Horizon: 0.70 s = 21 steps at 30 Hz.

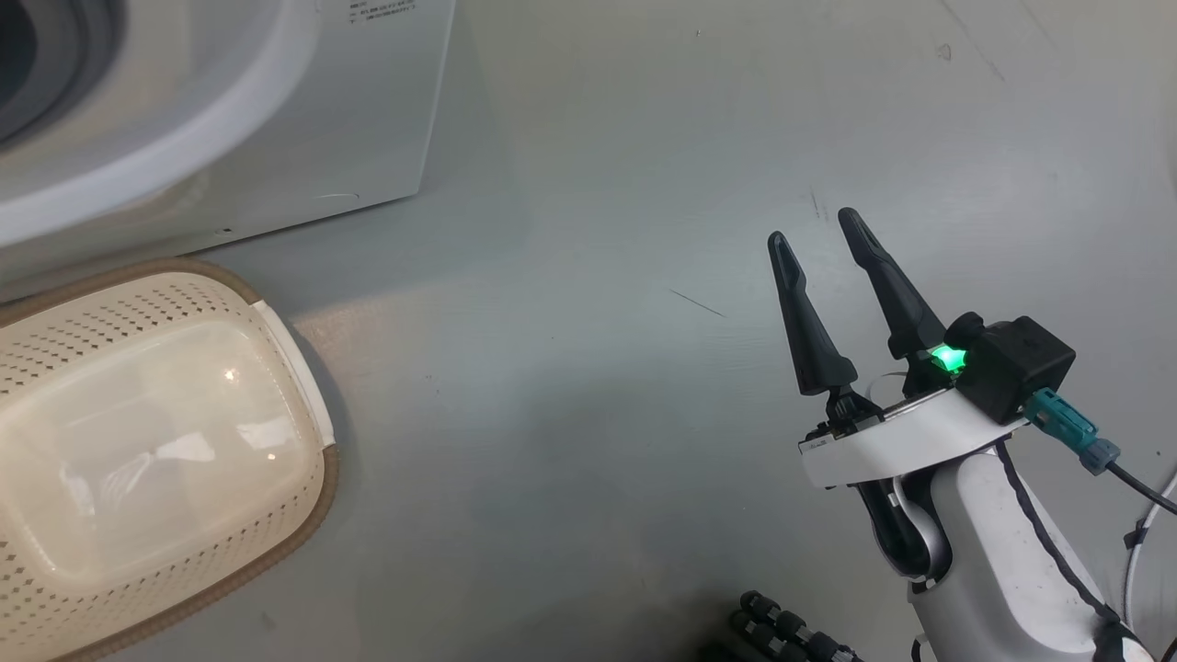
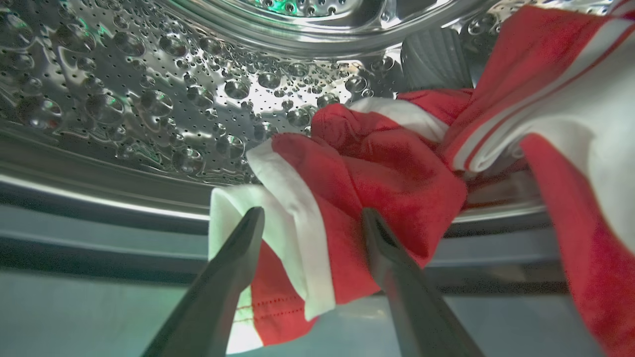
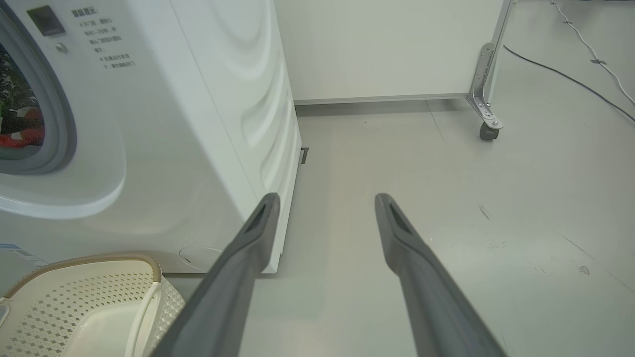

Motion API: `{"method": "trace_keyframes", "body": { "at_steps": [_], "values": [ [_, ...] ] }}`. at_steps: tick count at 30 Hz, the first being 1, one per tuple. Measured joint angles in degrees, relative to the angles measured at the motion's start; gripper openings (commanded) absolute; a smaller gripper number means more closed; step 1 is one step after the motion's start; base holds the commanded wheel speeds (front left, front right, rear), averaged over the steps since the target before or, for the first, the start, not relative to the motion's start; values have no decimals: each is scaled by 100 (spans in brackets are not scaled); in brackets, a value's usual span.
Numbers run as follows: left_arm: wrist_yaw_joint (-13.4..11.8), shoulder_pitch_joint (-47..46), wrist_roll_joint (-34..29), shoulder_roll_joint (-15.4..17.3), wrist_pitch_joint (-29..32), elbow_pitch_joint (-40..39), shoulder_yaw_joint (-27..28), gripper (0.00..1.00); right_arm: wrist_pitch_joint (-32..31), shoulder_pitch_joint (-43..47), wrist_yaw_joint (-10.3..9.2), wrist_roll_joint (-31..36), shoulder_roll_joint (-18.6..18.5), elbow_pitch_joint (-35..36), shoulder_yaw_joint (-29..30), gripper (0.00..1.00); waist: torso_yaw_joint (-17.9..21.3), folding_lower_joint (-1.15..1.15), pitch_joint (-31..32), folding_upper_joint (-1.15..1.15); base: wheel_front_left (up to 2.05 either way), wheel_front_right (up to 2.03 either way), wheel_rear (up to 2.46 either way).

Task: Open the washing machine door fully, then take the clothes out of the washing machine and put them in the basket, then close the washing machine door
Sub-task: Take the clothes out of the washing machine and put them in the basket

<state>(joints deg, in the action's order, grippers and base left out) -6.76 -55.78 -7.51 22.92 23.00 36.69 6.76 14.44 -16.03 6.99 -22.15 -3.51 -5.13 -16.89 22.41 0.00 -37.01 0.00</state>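
Note:
In the left wrist view my left gripper (image 2: 312, 212) reaches into the washing machine's steel drum (image 2: 149, 99). It is open, with its fingers on either side of a fold of the red and white clothes (image 2: 387, 163) that hangs over the drum's lip. My right gripper (image 1: 814, 228) hovers open over the floor, right of the washing machine (image 1: 303, 110), with nothing between its fingers. The cream basket (image 1: 276, 331) stands on the floor in front of the washer with nothing inside. The washing machine door is out of view.
A white panel on a metal leg with a caster (image 3: 488, 131) stands behind the washer's right side. A cable (image 3: 570, 74) runs across the floor at the far right. Grey floor (image 1: 570, 368) spreads between basket and right gripper.

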Motion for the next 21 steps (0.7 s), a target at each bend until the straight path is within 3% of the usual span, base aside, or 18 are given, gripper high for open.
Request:
{"method": "trace_keyframes", "body": {
  "at_steps": [9,10,11,12,13,14,21],
  "values": [
    [-1,-42,-169,-27,66,209,41,100,1,-18,0,0,4,-1,-24,100,31,0,-54,0,0,0,0],
    [-1,-65,-175,-41,75,231,54,94,1,-25,0,0,4,-1,-23,100,32,0,-58,0,0,0,0],
    [-1,-93,-175,-56,107,256,77,49,1,-31,0,0,5,0,-23,100,33,0,-63,0,0,0,0],
    [-1,-119,-175,-68,113,278,93,20,1,-37,0,0,5,0,-23,100,34,0,-68,0,0,0,0],
    [-1,-138,-175,-78,113,297,110,7,1,-46,0,0,7,-1,-23,100,34,0,-73,0,0,0,0],
    [-1,-155,-175,-85,113,316,119,0,1,-55,0,0,8,-1,-23,100,36,0,-77,0,0,0,0],
    [-1,-226,-218,-133,68,388,115,0,1,-113,0,0,12,-2,-9,100,32,0,-87,0,0,0,0]
  ]
}}
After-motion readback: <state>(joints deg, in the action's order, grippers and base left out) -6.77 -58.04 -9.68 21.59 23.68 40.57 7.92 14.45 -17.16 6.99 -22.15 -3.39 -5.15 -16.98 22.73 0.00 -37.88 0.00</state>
